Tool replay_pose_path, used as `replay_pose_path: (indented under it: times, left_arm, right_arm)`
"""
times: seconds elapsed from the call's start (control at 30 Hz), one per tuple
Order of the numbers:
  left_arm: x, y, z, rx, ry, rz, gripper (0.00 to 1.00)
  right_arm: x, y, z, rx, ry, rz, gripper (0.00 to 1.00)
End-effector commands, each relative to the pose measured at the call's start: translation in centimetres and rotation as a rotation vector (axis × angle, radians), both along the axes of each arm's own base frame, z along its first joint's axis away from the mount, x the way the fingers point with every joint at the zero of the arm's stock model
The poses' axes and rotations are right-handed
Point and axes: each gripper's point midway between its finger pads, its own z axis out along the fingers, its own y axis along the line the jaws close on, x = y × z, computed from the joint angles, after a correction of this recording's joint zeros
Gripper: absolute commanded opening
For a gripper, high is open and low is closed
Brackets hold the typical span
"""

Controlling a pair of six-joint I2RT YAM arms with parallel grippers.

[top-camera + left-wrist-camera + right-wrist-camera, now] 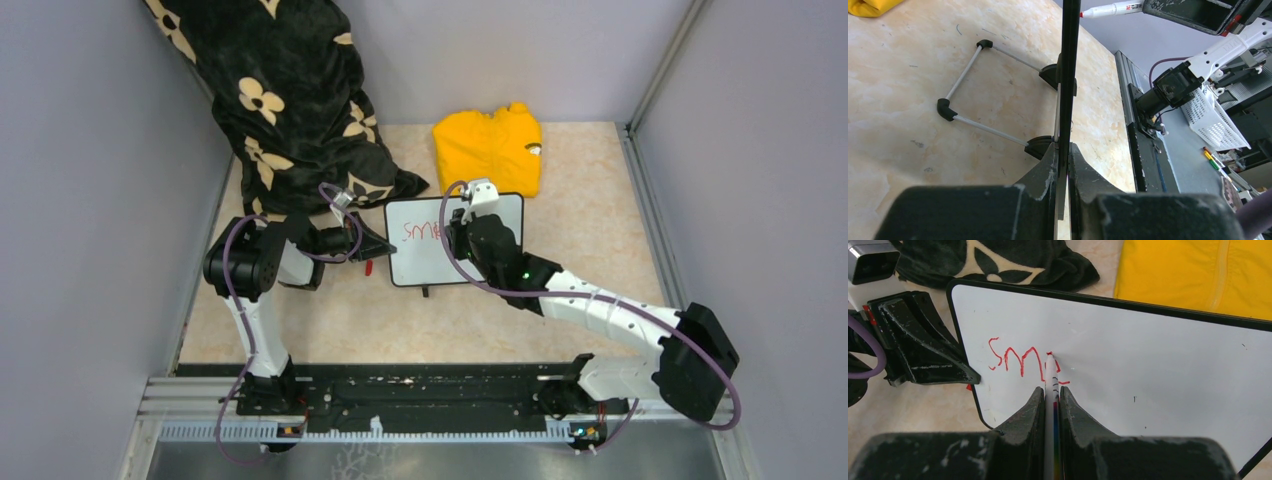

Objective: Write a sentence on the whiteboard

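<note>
The whiteboard (415,262) is sitting mid-way across the bench (590,200), just near of the yellow garment (488,148). It is looking light, stiff and slick-faced on a thin wire stand (945,109), so pen pressure is probably going to skid it. The left pincer (1063,155) is clamping its left rim, the sensible hold, while the right pincer (1050,392) is clenching the marker (1052,377), its tip apparently touching the sentence (1018,357).

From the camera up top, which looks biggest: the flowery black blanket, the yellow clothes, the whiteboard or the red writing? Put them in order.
1. Flowery black blanket.
2. Whiteboard and yellow clothes: about alike, and the right arm hides part of the board.
3. Red writing.
</note>
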Motion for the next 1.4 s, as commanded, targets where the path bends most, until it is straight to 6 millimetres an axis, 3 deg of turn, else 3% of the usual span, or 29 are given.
replay_pose_path:
  times: [0.0,1.03,1.13,1.37]
  left_arm:
    - [-0.4,-0.3,2.2,-0.028,-0.205,-0.028,0.00]
    - [-0.5,-0.4,2.4,-0.028,-0.208,-0.032,0.00]
    - [-0.5,-0.4,2.3,-0.028,-0.208,-0.033,0.00]
    - [-0.5,-0.5,2.3,-0.027,-0.207,-0.034,0.00]
  right_arm:
    - [0.6,-0.2,1.3,0.030,-0.028,-0.026,0.00]
    - [-1.7,-1.2,-2.5,0.032,0.075,0.004,0.00]
    - [-1.7,-1.1,-1.3,0.055,0.059,0.005,0.00]
    - [-1.6,-1.0,4.5,0.152,-0.032,0.010,0.00]
